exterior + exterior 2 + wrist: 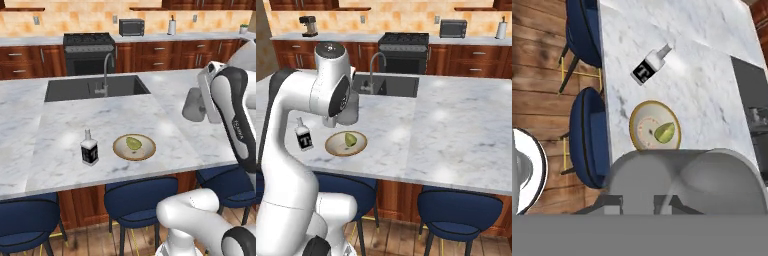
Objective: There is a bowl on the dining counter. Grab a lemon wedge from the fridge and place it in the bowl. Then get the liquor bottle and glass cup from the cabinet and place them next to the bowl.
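Kitchen island, three views. You are carrying the glass cup [194, 105], a pale grey translucent cylinder, above the marble counter [65, 145]; it is showing at the right of the left base view and at centre left of the right base view, beside the arm. In the hand view its rounded rim is spreading across the lower middle of the frame. The gripper [646, 204] is sitting partly open, fingers apart around the cup. The bowl [134, 147], shallow and tan-rimmed, is lying at the centre of the left base view with the green lemon wedge [132, 143] already resting inside it. The liquor bottle [89, 148], squat, clear-necked and black-labelled, is standing upright just to the left of the bowl. By this evidence you are working the last step: the cup is not yet set down. The next move is likely calling for a descent onto bare counter near the bowl, clear of the bottle, keeping the cup upright before releasing. Blue padded stools [140, 197] are lining the lower edge.
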Robot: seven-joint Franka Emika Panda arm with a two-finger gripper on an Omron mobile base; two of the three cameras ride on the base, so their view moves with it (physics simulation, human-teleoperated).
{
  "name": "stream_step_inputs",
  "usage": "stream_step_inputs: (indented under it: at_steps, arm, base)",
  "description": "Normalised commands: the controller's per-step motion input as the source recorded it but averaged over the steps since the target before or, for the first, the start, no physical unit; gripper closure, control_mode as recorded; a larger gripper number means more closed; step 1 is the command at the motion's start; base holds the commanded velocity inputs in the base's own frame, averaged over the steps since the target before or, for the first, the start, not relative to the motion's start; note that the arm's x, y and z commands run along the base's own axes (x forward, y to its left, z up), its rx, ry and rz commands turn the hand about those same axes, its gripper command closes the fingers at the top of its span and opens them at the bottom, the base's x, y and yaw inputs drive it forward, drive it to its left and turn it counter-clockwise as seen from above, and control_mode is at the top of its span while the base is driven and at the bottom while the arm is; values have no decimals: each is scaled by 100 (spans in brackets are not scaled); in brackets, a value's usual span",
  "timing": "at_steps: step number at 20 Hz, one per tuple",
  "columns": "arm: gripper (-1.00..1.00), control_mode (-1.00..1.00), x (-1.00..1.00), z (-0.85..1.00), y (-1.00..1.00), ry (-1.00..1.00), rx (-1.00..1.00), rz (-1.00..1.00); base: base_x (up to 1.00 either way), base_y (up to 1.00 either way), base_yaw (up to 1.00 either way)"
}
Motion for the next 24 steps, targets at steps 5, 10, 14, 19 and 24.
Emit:
stream_step_inputs:
  at_steps: [5, 10, 14, 19, 24]
  arm:
    - [100, -100, 13, -85, -11, 38, 0, 1]
    - [100, -100, 49, -64, -34, 2, 1, 0]
    - [100, -100, 78, -85, -33, 0, 0, 0]
    - [100, -100, 96, -71, -14, 1, 0, 0]
    - [100, -100, 94, -69, 0, 7, -1, 0]
  base:
    - [0, 0, 0]
    - [0, 0, 0]
    - [0, 0, 0]
    - [0, 0, 0]
    - [0, 0, 0]
